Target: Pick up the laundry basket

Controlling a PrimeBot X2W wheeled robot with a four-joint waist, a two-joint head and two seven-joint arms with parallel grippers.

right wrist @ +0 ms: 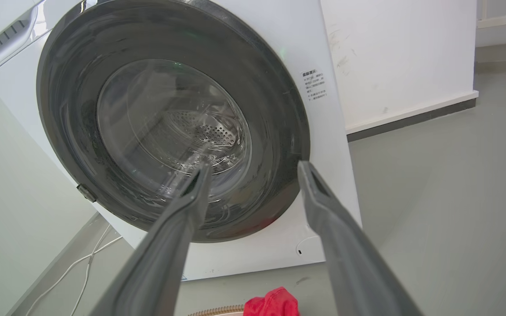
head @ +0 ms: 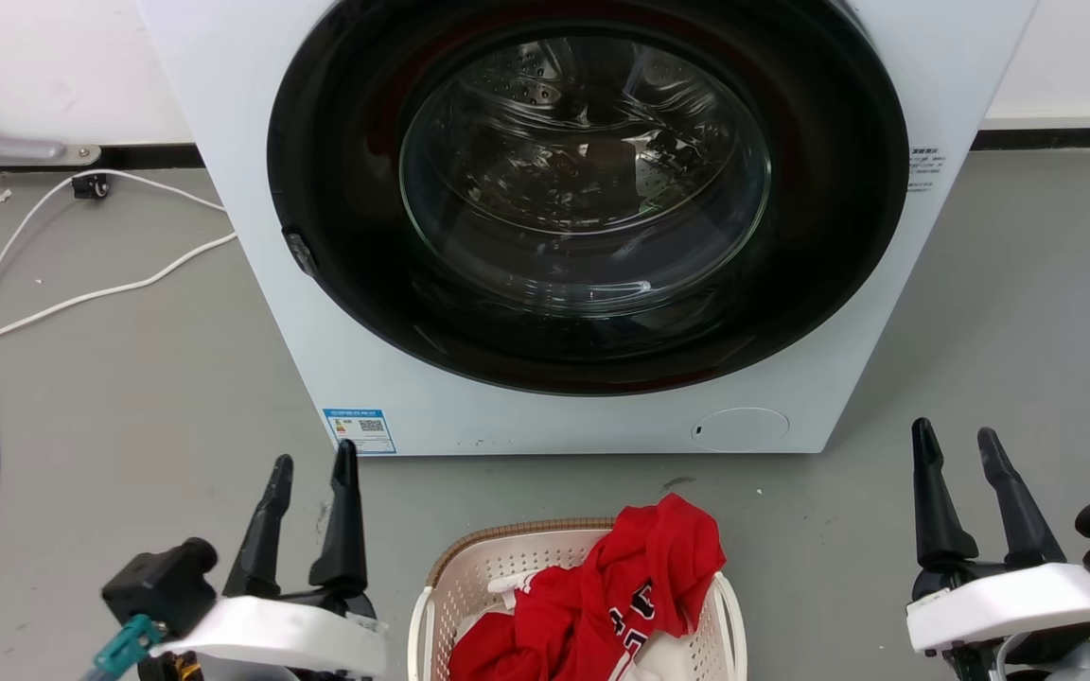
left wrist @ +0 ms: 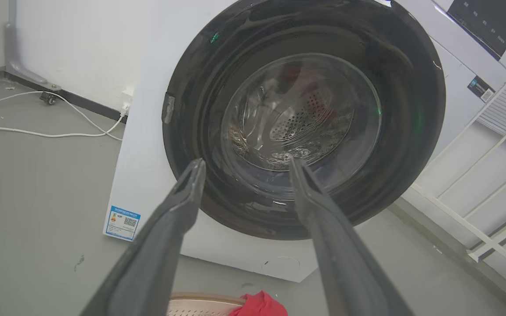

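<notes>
The laundry basket (head: 479,567) stands on the grey floor at the bottom centre of the head view, cream and perforated, with a brown woven rim and white loop handles at its sides. Red clothing (head: 616,591) is heaped in it and drapes over its far right rim. My left gripper (head: 315,454) is open to the left of the basket, fingers pointing at the washer. My right gripper (head: 957,433) is open further off to the right. Both hold nothing and stand apart from the basket. A strip of the basket's rim (left wrist: 200,299) (right wrist: 215,310) shows at the bottom of each wrist view.
A white front-loading washer (head: 365,378) with a shut round dark door (head: 588,180) stands just behind the basket. White cables (head: 53,303) trail over the floor at the left. A white slatted rack (left wrist: 490,175) stands beside the washer in the left wrist view.
</notes>
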